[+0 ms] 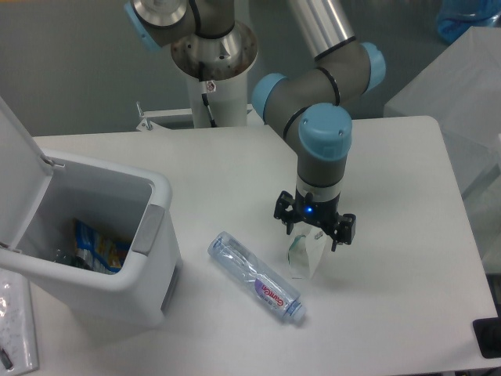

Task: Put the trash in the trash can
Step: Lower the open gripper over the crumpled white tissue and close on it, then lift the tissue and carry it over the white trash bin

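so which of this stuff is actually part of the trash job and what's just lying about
Part of the job:
- plastic bottle, lying on the table
- crumpled wrapper, under the pincer
- trash can, lid open, some packaging already inside

Just lying about:
- clear bag at the left edge by the can
- dark object at the table's right edge, cut off by the frame

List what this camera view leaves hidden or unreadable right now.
- Top of the wrapper: covered by the gripper, so contact cannot be told.
- Trash can contents: mostly hidden by its front wall; its lid is cut off at the left edge.
- Bottle label print: too small to read.
- Dark object at the right edge: cut off, unidentifiable.
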Controlling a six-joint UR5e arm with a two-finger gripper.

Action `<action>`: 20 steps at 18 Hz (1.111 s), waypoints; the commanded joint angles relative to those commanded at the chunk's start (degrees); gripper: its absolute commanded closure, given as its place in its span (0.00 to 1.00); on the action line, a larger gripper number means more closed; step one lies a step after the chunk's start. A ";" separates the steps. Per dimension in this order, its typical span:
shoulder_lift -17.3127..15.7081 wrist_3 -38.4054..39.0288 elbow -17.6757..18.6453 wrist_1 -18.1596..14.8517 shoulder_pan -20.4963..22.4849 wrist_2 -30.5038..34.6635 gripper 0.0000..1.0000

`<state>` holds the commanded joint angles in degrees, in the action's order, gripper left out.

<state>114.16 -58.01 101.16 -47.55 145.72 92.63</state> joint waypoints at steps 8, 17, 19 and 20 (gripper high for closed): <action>0.10 -0.44 -0.70 -0.26 -0.44 -0.34 1.00; -0.34 0.00 -1.67 -0.62 0.35 -4.46 1.00; -0.43 0.17 -2.10 -0.62 0.61 -5.17 1.00; -0.61 0.61 -2.46 -0.62 0.79 -6.31 1.00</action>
<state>113.56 -57.40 98.70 -48.16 146.51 86.32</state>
